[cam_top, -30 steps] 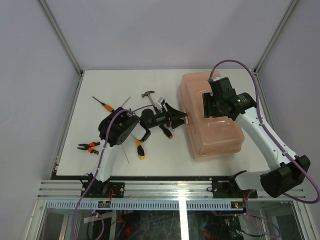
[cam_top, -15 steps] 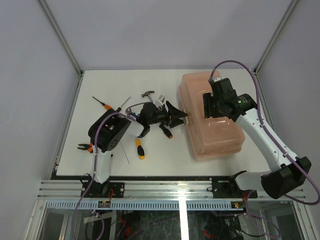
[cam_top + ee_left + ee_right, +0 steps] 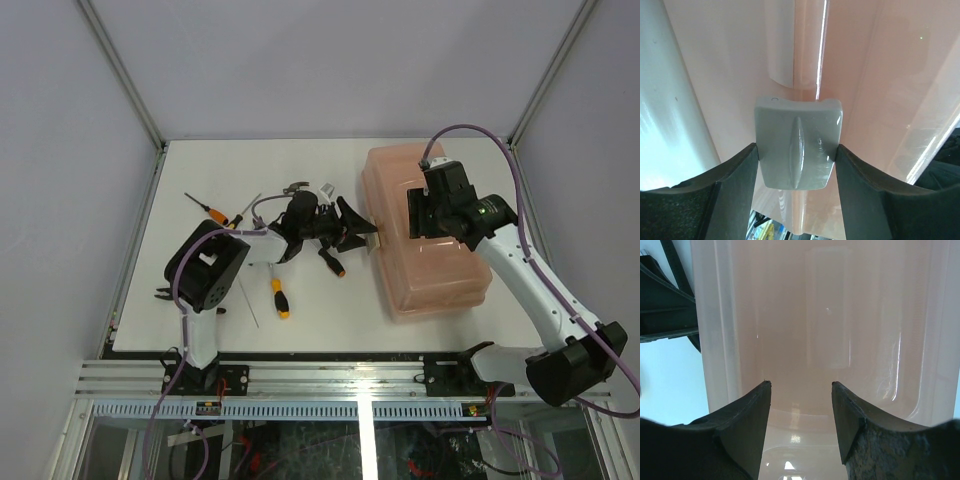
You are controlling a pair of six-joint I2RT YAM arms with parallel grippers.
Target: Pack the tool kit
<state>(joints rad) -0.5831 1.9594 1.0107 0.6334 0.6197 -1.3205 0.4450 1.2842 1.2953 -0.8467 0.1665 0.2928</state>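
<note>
The tool kit's salmon-pink toolbox (image 3: 440,270) lies closed at the right of the table. My left gripper (image 3: 368,232) is at its left side. In the left wrist view its two fingers press against both sides of the grey latch (image 3: 797,142), shut on it. My right gripper (image 3: 415,215) rests over the lid with its jaws open and only pink lid (image 3: 840,315) between them. Loose on the table are a hammer (image 3: 297,186), an orange screwdriver (image 3: 333,262), a yellow-black screwdriver (image 3: 280,297) and a thin orange screwdriver (image 3: 210,210). The pliers (image 3: 165,293) are partly hidden under the left arm.
The tools lie scattered left of the toolbox, around and under the left arm (image 3: 210,275). A small white-grey part of the left gripper shows by the hammer. The left gripper's black fingers (image 3: 665,305) show at the left edge of the right wrist view. Metal frame posts stand at the far table corners.
The left arm's elbow has swung left while its gripper stayed at the latch. The right arm has barely moved on the lid.
</note>
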